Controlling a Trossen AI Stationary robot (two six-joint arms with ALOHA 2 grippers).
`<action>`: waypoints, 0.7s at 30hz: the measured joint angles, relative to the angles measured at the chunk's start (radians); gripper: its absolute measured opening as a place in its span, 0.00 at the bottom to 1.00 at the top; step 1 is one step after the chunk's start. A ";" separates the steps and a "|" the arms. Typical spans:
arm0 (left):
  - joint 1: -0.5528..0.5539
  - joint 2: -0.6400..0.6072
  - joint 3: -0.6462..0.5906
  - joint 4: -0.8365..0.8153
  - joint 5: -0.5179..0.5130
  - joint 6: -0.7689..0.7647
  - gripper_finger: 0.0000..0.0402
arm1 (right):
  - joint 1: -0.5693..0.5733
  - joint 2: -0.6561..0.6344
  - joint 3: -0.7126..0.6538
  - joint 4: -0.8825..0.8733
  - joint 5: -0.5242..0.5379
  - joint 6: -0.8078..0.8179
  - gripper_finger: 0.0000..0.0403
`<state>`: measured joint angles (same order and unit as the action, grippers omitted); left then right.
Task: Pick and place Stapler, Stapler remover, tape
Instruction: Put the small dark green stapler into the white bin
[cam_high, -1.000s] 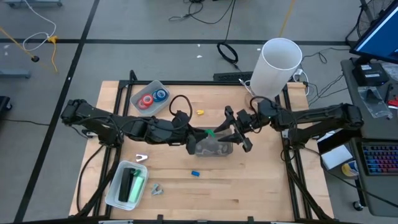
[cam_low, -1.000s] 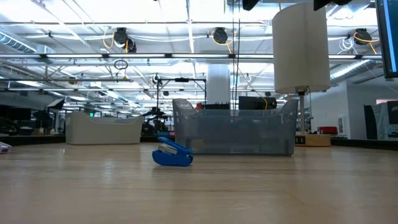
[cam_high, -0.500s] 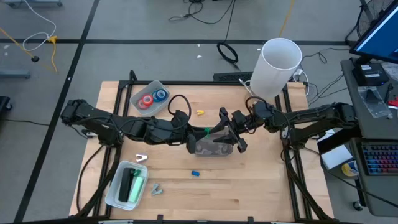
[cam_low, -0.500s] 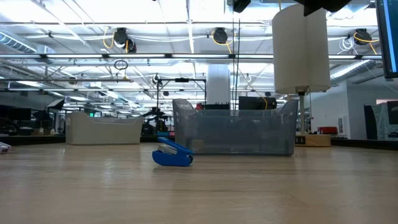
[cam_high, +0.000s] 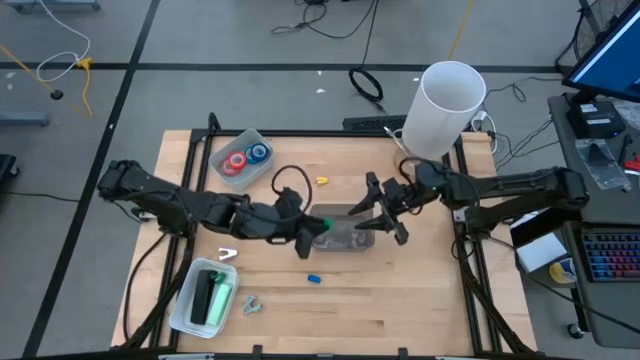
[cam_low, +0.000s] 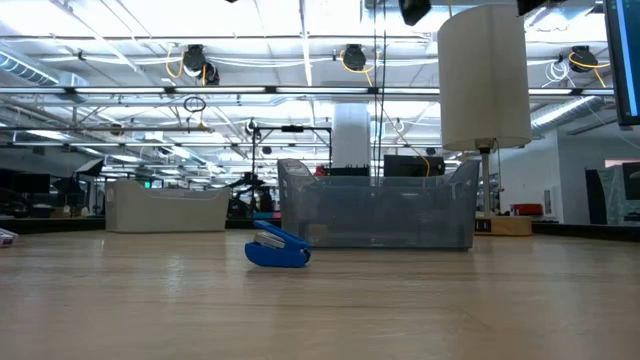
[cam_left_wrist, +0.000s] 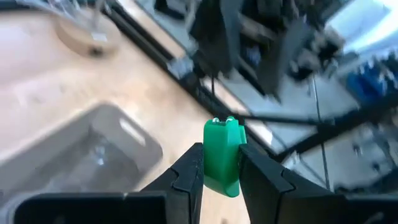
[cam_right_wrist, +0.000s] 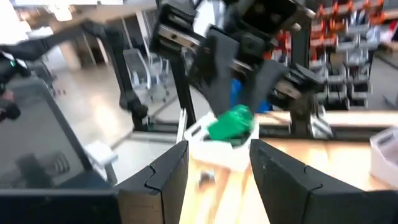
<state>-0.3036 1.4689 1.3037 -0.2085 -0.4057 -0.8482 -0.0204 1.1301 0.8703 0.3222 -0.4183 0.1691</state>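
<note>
Pale wood planks make up the table (cam_high: 420, 300), framed in black rails. At its near left corner sits a clear plastic tub (cam_high: 181, 303) holding a green stapler (cam_high: 222, 297) beside a black one (cam_high: 204, 296); just off its right edge lie a small grey metal piece (cam_high: 250, 304) and, farther back, a white remover (cam_high: 228, 254). At the far left, a second clear tray (cam_high: 222, 146) holds the tape (cam_high: 247, 158) — ring-shaped rolls with open centres, blue and red, packed side by side. The left gripper (cam_high: 312, 232) hangs at the left end of a clear rectangular bin (cam_high: 347, 238) at mid-table, its dark fingers (cam_left_wrist: 190, 172) pinched on a small green stapler (cam_left_wrist: 221, 155) — glossy, blocky plastic, standing upright between the pads, above the table beside the bin. A small yellow piece (cam_high: 322, 181) lies behind, and a blue stapler (cam_high: 314, 278), a rounded plastic clamshell with a metal magazine in the low view, lies alone in front of the bin. The right gripper (cam_high: 381, 212) hovers at the bin's far right side, fingers (cam_right_wrist: 275, 171) spread wide and empty, facing the green stapler from the other side. Past the table's far right corner stands a tall white cylinder (cam_high: 444, 107), smooth and open-topped.
</note>
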 joint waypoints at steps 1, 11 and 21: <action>-0.010 0.000 0.000 -0.013 0.019 -0.004 0.23 | 0.000 -0.014 0.000 -0.037 0.003 -0.006 0.41; -0.161 0.000 0.000 -0.375 0.231 -0.294 0.23 | 0.000 -0.068 0.000 -0.171 0.003 -0.025 0.41; -0.391 0.000 -0.012 -0.932 0.342 -0.864 0.23 | 0.000 -0.068 0.000 -0.174 0.005 -0.022 0.41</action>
<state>-0.6944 1.4689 1.2913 -1.1401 -0.0634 -1.7125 -0.0204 1.0626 0.8700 0.1481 -0.4130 0.1475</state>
